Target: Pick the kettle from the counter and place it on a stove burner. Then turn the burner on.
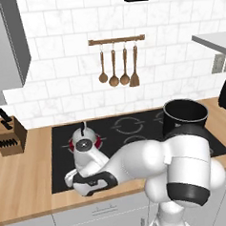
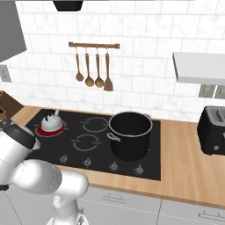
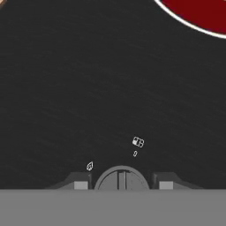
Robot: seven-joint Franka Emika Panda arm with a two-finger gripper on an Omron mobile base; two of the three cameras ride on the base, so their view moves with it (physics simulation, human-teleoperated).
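Note:
The silver-grey kettle (image 1: 84, 136) (image 2: 52, 120) stands upright on the back-left stove burner (image 2: 43, 130), which glows red around its base. A slice of that red burner (image 3: 201, 11) shows at the top right of the hand view. My gripper (image 3: 123, 184) is low over the front-left of the black cooktop (image 1: 61, 161), open. Its fingertips (image 3: 80, 184) flank a round control knob (image 3: 121, 178) with small gaps on each side. In the left base view my wrist covers the gripper and part of the kettle. The wooden counter (image 1: 24, 188) surrounds the cooktop.
A big black pot (image 1: 184, 115) (image 2: 130, 134) stands on the right burners. More knobs (image 2: 114, 165) line the cooktop's front edge. A knife block (image 1: 9, 136) sits at the left, a black toaster (image 2: 213, 129) at the right, and wooden utensils (image 1: 117, 67) hang on the wall.

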